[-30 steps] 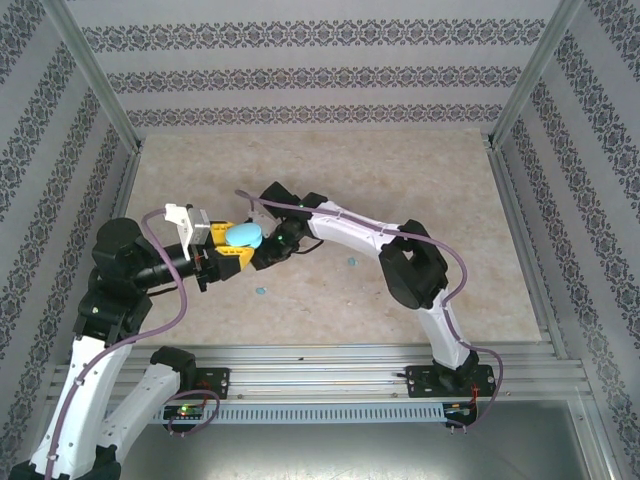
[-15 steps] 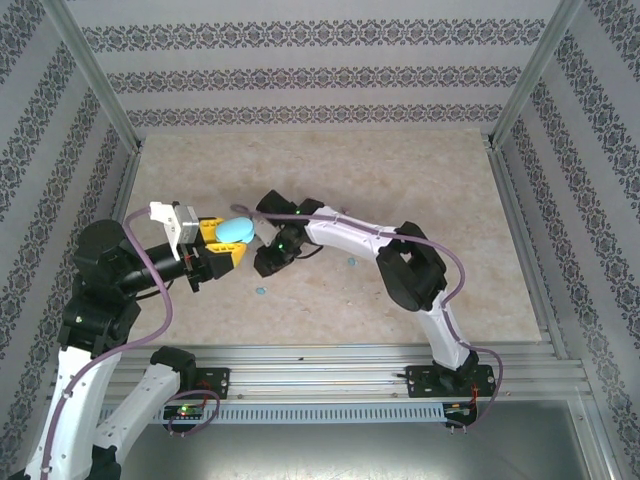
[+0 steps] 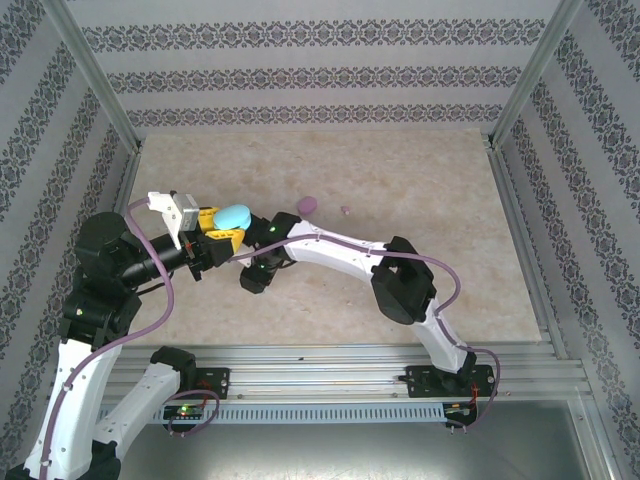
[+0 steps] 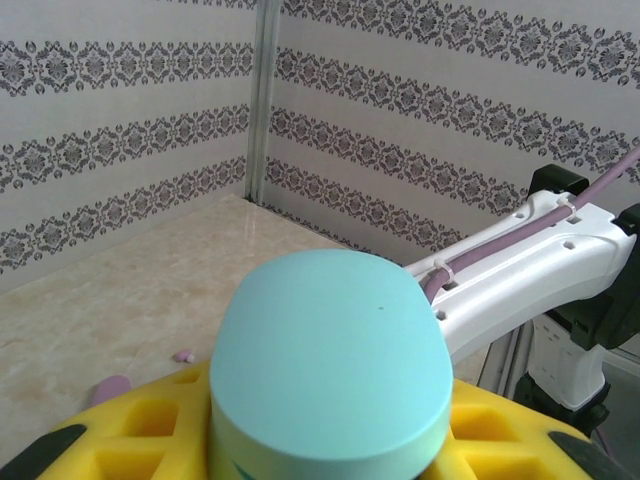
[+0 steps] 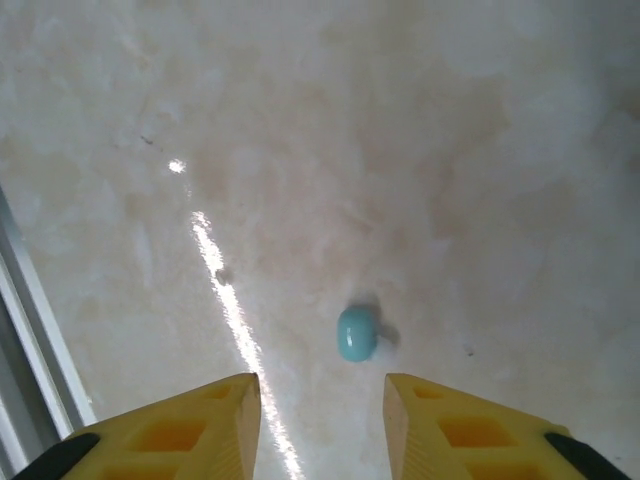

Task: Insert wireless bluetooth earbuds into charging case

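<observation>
Beige tabletop (image 3: 430, 170), patterned walls (image 3: 320, 70)

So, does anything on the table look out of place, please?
Nothing looks damaged, but a cyan earbud lies loose on the table below the right hand, and a pink earbud lies beside the pink case.

The cyan charging case (image 3: 236, 215), a smooth oval pebble with no open lid showing, is held above the bench (image 3: 420, 180) in the jaws of the left gripper (image 3: 226, 222). One cyan earbud (image 5: 357, 333), a tiny rounded glossy bit, lies alone on the bare bench. Farther back rests the pink-purple case (image 3: 308, 204), with one pink-purple earbud (image 3: 345, 210) near it but not touching.
</observation>
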Controlling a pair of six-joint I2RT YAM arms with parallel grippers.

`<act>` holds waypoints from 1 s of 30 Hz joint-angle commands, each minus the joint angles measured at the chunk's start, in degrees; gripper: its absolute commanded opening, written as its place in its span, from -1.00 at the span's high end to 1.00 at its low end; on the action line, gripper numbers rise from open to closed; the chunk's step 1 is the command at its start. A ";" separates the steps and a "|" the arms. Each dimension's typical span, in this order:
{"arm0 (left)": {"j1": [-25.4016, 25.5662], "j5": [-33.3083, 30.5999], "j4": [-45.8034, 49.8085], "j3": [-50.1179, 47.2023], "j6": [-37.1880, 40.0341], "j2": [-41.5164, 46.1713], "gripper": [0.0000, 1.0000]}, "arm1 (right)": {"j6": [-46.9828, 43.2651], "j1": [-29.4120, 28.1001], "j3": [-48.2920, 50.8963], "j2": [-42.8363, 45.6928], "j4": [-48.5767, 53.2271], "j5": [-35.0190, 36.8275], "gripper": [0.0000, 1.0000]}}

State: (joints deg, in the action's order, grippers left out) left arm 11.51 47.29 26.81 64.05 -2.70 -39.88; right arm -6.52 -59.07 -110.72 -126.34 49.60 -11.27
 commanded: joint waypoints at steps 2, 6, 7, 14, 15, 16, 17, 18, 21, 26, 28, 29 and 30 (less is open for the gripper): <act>-0.52 -0.38 0.57 1.00 -1.08 0.38 0.58 | -2.82 -0.96 -3.12 -3.72 5.18 2.64 0.13; -0.58 -0.40 0.53 0.77 -0.99 0.26 0.58 | -3.61 -1.14 -5.75 -6.11 7.77 3.36 0.12; -0.58 -0.27 0.37 0.73 -0.99 0.28 0.58 | -3.83 -1.31 -6.54 -6.65 8.28 3.60 0.12; -0.58 -0.04 0.69 0.67 -0.65 0.06 0.58 | -3.65 -2.23 -9.84 -9.46 10.28 4.25 0.08; -0.58 -0.01 0.82 0.68 -0.49 0.06 0.58 | -3.64 -2.44 -10.38 -10.03 10.64 4.24 0.07; -0.59 -0.03 0.93 0.64 -0.47 0.06 0.58 | -3.62 -2.56 -10.85 -10.42 10.85 4.28 0.08; -0.57 -0.06 1.05 0.64 -0.38 0.14 0.58 | -3.61 -2.67 -11.29 -10.88 11.26 4.32 0.09; -0.59 -0.06 1.16 0.64 -0.29 0.15 0.58 | -3.48 -2.73 -11.78 -11.39 11.60 4.24 0.11; -0.60 -0.02 1.57 0.65 0.02 0.10 0.58 | -3.26 -2.81 -12.40 -12.25 12.14 4.09 0.16; -0.53 0.16 1.41 0.55 0.15 -0.02 0.58 | -3.29 -2.78 -12.42 -12.94 12.53 5.34 0.20; -0.55 0.34 1.06 0.46 0.02 -0.12 0.58 | -3.40 -2.76 -12.48 -13.16 12.78 6.16 0.20; -0.52 0.45 0.99 0.41 -0.11 -0.27 0.58 | -3.41 -2.81 -12.54 -13.30 12.87 6.31 0.20; -0.55 0.60 0.97 0.38 -0.11 -0.35 0.58 | -3.49 -2.81 -12.51 -13.48 12.95 6.35 0.21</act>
State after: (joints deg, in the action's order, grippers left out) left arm 11.51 47.31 27.73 64.05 -3.05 -40.05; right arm -9.43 -61.39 -121.86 -138.39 60.71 -6.70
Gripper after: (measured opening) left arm 0.379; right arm 0.396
